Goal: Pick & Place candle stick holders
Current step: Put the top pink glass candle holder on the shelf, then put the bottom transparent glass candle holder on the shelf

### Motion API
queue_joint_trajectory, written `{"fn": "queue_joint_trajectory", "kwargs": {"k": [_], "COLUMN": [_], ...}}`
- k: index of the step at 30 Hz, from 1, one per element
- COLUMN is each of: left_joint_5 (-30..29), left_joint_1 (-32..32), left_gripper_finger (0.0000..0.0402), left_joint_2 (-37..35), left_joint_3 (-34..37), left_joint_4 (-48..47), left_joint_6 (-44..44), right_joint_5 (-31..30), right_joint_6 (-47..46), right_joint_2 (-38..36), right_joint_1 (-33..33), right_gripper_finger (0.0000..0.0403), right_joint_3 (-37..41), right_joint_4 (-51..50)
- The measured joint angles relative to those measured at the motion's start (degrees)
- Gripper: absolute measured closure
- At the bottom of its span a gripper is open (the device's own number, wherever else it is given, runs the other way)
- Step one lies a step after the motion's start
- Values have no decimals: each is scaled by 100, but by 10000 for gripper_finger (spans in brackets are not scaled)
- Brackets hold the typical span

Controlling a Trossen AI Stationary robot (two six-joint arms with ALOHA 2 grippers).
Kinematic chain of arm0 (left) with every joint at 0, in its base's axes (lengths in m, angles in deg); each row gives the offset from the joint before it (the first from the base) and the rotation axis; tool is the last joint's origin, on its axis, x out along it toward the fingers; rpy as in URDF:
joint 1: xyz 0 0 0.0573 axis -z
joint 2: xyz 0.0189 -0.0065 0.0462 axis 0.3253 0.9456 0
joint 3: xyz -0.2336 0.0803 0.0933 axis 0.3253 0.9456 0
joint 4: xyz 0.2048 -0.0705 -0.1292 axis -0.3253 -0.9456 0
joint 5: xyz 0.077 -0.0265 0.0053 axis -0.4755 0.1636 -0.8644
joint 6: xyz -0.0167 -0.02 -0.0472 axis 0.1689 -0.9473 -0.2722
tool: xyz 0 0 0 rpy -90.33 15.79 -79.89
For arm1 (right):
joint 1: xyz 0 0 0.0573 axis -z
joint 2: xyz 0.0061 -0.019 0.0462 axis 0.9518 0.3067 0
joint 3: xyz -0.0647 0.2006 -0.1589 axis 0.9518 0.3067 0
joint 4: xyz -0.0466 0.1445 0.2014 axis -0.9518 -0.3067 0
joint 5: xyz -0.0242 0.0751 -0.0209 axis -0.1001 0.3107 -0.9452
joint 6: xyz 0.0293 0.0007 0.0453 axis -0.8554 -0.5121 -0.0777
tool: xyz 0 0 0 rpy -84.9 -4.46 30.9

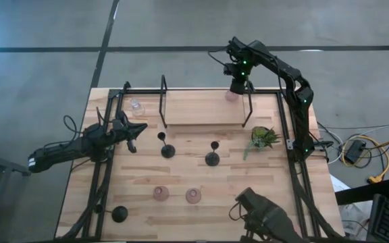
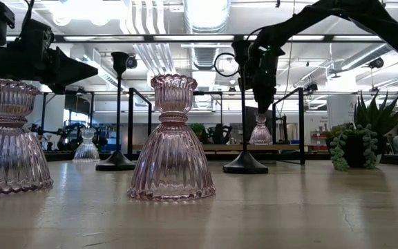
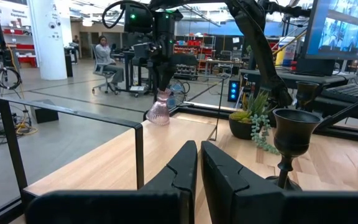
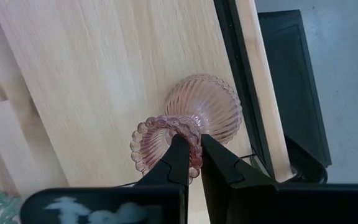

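Wooden worktop (image 1: 248, 172) with raised shelf (image 1: 201, 108) along its far edge. Right claw (image 4: 192, 163), clamped on the rim of an upright pink glass holder (image 4: 194, 118), stands directly above it at the shelf's right end. Left claw (image 3: 199, 163), fingers together, waits near the left edge.

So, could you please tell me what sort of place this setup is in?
Probably a robotics lab or workshop: a wooden table on a concrete floor, exposed ceiling ducts, and more workstations with a seated person behind.
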Motion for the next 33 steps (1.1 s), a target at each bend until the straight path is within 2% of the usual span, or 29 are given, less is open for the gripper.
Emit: {"fn": "queue_joint_trajectory", "kwargs": {"k": [7,19,25,33], "left_joint_5": [0,0,0,0], "left_joint_1": [0,0,0,0], "left_gripper_finger": [376,376,376,376], "left_joint_2": [2,0,0,2], "left_joint_3": [0,0,0,0], "left_joint_4": [0,0,0,0], "left_joint_6": [0,0,-1,1], "right_joint_5": [-22,-63,-440,-517], "right_joint_6": [-85,-498,-675,-690], "right_joint_2": [7,46,32,-181], "right_joint_1": [2,11,8,-40], "right_gripper_finger": [384,303,266,221], "right_joint_3": [0,24,20,17], "right_joint_4": [25,290,307,287]}}
